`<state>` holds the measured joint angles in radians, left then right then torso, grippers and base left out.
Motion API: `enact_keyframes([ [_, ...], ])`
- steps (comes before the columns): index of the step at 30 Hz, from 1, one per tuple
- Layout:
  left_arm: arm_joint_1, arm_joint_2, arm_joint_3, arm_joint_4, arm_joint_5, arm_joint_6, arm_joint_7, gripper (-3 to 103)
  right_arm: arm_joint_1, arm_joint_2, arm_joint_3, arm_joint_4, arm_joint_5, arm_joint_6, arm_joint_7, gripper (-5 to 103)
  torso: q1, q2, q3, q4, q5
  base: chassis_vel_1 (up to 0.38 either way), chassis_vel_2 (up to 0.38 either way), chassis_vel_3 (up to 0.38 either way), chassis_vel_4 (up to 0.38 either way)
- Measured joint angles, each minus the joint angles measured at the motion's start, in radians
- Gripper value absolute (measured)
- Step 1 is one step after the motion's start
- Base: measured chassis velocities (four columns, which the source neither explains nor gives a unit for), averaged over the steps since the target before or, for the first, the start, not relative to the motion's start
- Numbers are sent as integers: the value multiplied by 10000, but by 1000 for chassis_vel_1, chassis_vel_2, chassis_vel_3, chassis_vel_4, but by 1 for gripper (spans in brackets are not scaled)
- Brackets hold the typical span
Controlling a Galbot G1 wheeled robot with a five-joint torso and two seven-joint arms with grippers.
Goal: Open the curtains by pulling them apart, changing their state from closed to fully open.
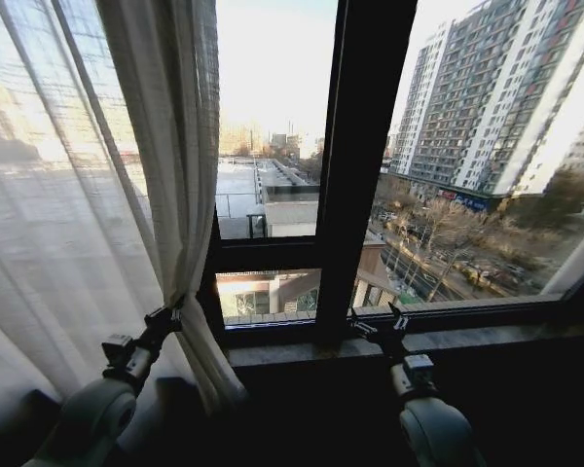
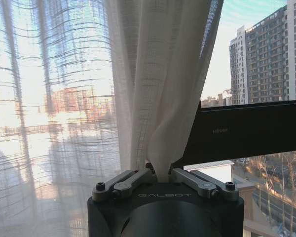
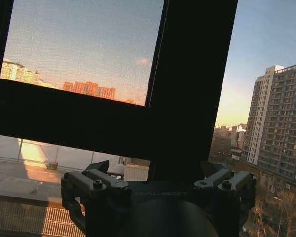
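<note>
The left curtain [image 1: 68,195], a sheer off-white pleated panel, covers the left part of the window; its inner edge is bunched into a thick fold [image 2: 158,98]. My left gripper [image 1: 172,316] is shut on that fold low down, and the cloth rises from between its fingers [image 2: 160,172]. A pale strip at the far right edge looks like the other curtain [image 1: 576,261], drawn aside. My right gripper [image 1: 377,323] hangs open just above the sill, before the dark upright of the window frame [image 3: 192,74], with nothing between its fingers [image 3: 155,170].
The dark window frame [image 1: 355,146] has one thick upright and a crossbar [image 1: 268,251]. A dark sill [image 1: 467,336] runs below the glass. Tall buildings [image 1: 496,88] and a street lie outside. Bare glass shows between the left curtain and the right edge.
</note>
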<state>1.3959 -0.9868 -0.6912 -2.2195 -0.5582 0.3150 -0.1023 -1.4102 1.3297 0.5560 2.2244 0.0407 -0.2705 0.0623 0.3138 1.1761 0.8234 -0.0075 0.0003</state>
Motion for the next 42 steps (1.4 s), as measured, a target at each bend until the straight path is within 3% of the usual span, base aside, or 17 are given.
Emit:
enact_keyframes([
  [42, 815, -476, -329, -835, 41, -103, -235, 0, -306, -84, -76, 128, 68, 219, -226, 100, 3, -1, 1, -2, 2, 355, 352, -356, -357],
])
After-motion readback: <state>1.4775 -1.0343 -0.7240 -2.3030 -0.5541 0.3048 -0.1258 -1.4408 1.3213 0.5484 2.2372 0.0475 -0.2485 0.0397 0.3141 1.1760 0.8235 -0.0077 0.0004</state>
